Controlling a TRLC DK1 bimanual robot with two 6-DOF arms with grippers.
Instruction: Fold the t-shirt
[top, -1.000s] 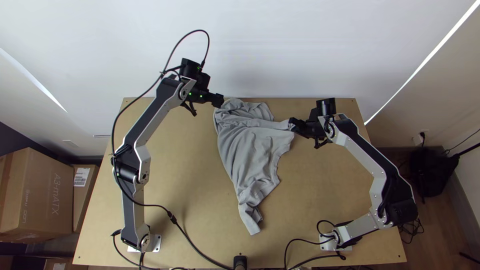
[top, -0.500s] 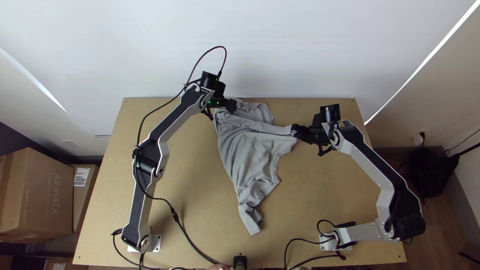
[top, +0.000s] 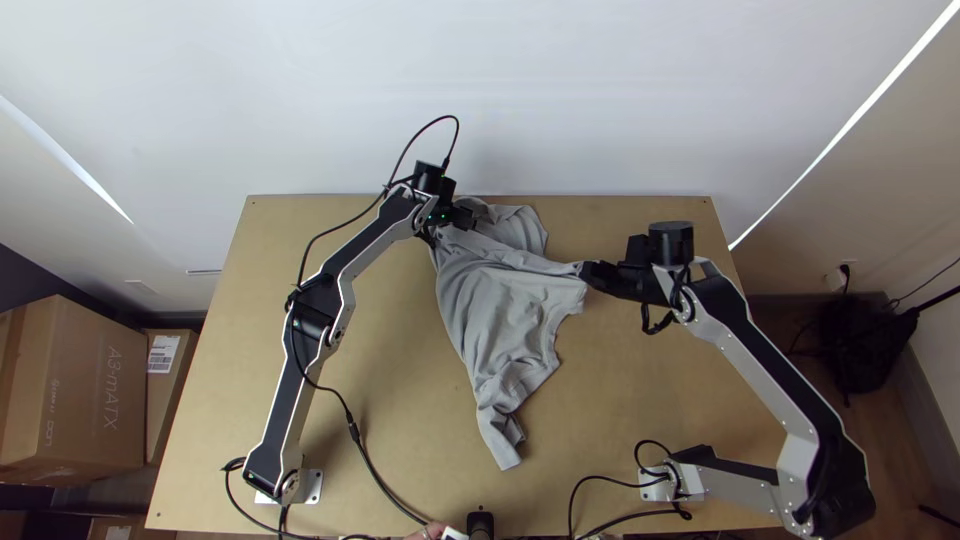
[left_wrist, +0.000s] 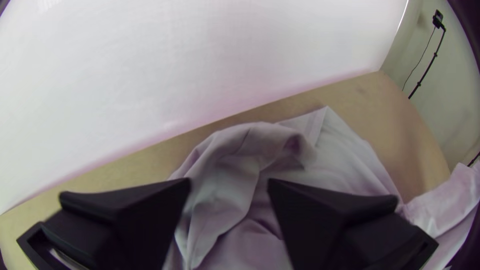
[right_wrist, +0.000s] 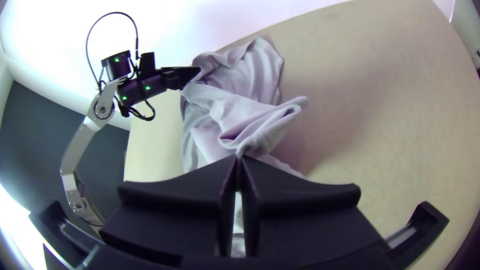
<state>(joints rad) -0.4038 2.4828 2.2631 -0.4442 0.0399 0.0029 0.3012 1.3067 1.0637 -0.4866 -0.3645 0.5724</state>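
T-shirt (top: 500, 310) is on the tabletop (top: 385, 420), mid-width, bunched at the far end and trailing to a narrow, crumpled end on the near side; not folded yet. Top view: left gripper (top: 470, 218) has swung in from the left over the last second, from just off the far-left corner to right over it. Right gripper (top: 583, 270) has come a little nearer, bringing its pinch of cloth along, so the strip running left from it now slants: far at the left end, nearer at the right. The trailing near end hasn't budged. Left wrist view: fingers (left_wrist: 330, 215) spread, rumpled cloth lying in the gap and beyond, nothing clamped. Reads as lining up a grab, not a grab. Right wrist view: fingers clenched on a gathered bit of the shirt at the right side, with a loose ridge of fabric standing up just past the tips; left gripper is at the shirt's far-left part. So for the task: one hold made, second one pending. Next call is to close left on a clean edge, then stretch between the two before folding. Risk: left picks up several layers from that bunch and the fold comes out twisted.
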